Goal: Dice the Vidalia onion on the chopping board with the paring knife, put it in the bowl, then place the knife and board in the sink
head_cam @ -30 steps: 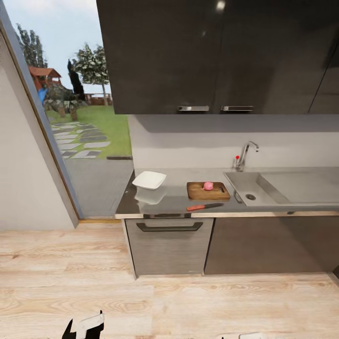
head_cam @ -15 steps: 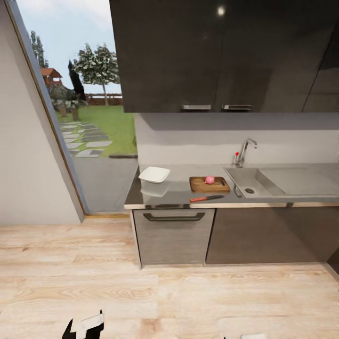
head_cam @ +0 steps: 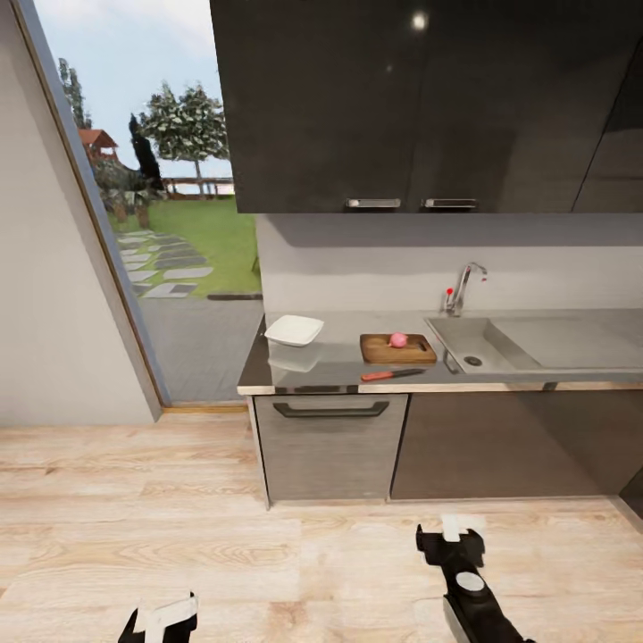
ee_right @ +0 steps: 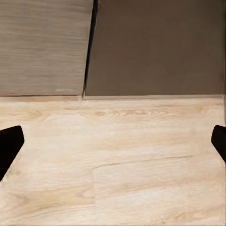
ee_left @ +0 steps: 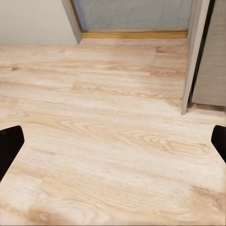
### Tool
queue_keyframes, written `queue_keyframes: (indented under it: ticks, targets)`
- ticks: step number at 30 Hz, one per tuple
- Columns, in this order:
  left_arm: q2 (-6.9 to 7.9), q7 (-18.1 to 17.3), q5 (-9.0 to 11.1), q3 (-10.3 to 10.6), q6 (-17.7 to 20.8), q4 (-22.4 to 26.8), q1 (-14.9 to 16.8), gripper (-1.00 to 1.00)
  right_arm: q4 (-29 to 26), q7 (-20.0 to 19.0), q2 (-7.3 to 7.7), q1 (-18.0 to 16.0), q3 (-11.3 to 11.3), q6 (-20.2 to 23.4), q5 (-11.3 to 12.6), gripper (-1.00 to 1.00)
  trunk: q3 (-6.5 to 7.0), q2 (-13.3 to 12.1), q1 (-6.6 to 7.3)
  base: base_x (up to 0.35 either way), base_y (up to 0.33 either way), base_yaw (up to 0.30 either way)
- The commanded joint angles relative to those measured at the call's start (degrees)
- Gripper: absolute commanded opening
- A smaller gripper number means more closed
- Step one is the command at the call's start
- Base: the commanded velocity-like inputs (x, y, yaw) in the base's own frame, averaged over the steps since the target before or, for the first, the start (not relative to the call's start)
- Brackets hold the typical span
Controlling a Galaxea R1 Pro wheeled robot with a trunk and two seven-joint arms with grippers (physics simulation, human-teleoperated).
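Head view: my right gripper (head_cam: 453, 529) reaches forward low over the pale wood floor (head_cam: 179, 527); my left gripper (head_cam: 161, 616) sits at the frame's bottom edge. Ahead, a pink onion (head_cam: 398, 340) rests on the chopping board (head_cam: 397, 349), the paring knife (head_cam: 392, 375) in front, the bowl (head_cam: 294, 330) left, the sink (head_cam: 487, 344) right, all on the countertop (head_cam: 339, 371). Left wrist view: fingertips (ee_left: 10, 148) spread wide over floor. Right wrist view: fingertips (ee_right: 9, 146) seemingly wide apart too, facing dark cabinets (ee_right: 155, 47).
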State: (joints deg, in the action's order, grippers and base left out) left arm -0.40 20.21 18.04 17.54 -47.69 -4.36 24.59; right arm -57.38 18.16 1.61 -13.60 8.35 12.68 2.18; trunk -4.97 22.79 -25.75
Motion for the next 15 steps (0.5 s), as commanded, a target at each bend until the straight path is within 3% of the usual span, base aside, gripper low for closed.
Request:
queue_keyframes:
  ticks: [1, 9, 15]
  targets:
    - [-0.04, 0.3, 0.2, 0.5, 0.0, -0.2, 0.1, 1.0, -2.7, 0.9, 0.0, -0.9, 0.3, 2.8, 0.3, 1.0, -0.14, 0.1, -0.04, 0.0, 0.0, 0.0]
    - [-0.04, 0.3, 0.2, 0.5, 0.3, -0.2, 0.1, 1.0, -7.2, 5.0, -0.74, -9.5, 0.3, 12.1, 0.4, 1.0, -0.14, 0.1, -0.04, 0.0, 0.0, 0.0]
    - [-0.04, 0.3, 0.2, 0.5, 0.3, -0.2, 0.1, 1.0, -7.4, 6.9, -2.75, -16.8, 0.3, 17.7, 0.2, 1.0, -0.14, 0.1, -0.04, 0.0, 0.0, 0.0]
